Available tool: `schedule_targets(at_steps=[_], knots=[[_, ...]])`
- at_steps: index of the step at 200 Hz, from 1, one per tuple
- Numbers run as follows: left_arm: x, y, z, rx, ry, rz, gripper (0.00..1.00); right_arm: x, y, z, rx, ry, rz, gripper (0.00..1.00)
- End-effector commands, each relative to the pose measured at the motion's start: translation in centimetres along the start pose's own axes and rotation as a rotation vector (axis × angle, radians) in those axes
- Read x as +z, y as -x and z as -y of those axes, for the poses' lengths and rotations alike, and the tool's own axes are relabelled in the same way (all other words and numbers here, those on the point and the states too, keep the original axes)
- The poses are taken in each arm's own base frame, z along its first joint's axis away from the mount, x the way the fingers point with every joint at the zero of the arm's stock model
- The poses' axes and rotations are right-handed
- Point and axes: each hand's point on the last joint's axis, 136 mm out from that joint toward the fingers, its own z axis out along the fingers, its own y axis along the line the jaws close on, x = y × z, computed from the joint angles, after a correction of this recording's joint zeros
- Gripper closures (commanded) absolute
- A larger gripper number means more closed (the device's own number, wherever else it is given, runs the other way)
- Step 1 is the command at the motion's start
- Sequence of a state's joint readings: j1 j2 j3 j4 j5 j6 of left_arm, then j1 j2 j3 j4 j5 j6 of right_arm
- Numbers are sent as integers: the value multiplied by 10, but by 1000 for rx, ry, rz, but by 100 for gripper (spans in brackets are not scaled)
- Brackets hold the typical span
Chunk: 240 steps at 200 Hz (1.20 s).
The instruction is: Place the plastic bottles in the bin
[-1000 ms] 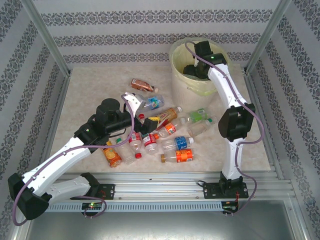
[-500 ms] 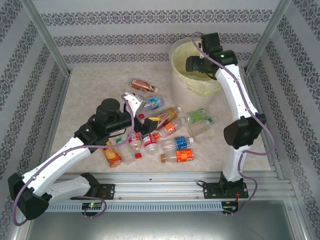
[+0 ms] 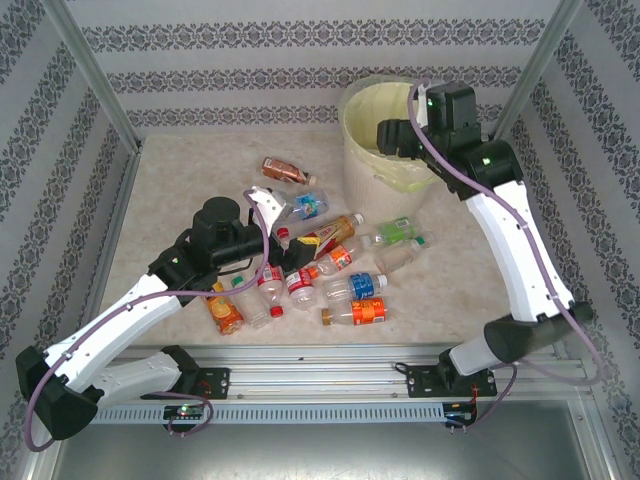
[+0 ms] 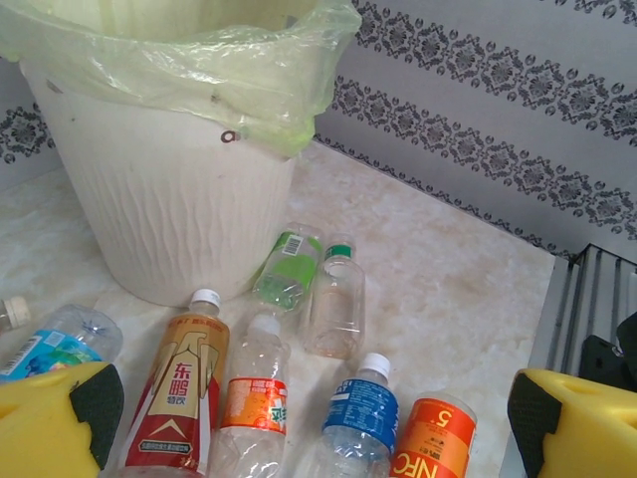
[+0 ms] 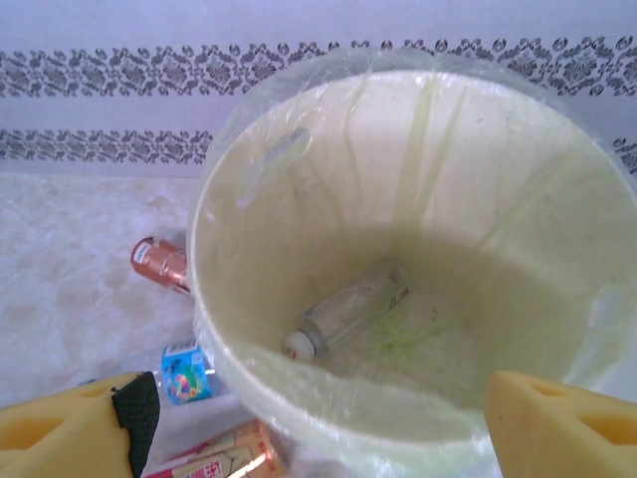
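Observation:
The bin, a cream bucket with a pale green liner, stands at the back right. My right gripper hovers open over its right rim, nothing between the yellow pads. One clear bottle lies on the bin's floor. Several plastic bottles lie in a heap mid-table. My left gripper stands open and empty at the heap's left side. In the left wrist view a gold and red bottle, an orange-label one and a blue-label one lie before it.
A brown bottle lies apart at the back left of the heap. A green-label bottle and a clear one rest near the bin's foot. Patterned walls and metal posts close in the table; a rail runs along the near edge.
The right arm has lifted out of the bin and drawn back toward the right above its rim, jaws a little wider. The left arm and the heap have not moved.

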<state>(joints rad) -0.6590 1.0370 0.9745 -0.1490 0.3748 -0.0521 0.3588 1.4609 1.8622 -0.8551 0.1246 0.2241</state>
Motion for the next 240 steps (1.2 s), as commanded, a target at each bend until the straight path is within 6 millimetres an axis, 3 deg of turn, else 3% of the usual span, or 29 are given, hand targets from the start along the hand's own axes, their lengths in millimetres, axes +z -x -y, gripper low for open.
schedule_targets(at_steps=[1, 53, 120, 148, 175, 199, 240], knots=[[-6, 11, 6, 33, -37, 18, 0, -17, -9, 1, 11, 7, 41, 14], [4, 2, 14, 20, -104, -38, 0, -35, -78, 5, 56, 3, -42, 12], [17, -15, 22, 3, -179, -145, 0, -29, -199, 27, 182, -83, -274, 11], [23, -21, 27, -2, -197, -169, 0, -23, -239, 38, 299, -137, -331, 12], [26, -26, 30, 3, -205, -188, 0, -12, -260, 48, 427, -174, -336, 11], [28, -29, 33, 11, -204, -198, 0, 8, -268, 44, 573, -103, -317, 10], [29, -32, 36, 24, -202, -214, 0, 31, -277, 63, 763, -123, -284, 11]])
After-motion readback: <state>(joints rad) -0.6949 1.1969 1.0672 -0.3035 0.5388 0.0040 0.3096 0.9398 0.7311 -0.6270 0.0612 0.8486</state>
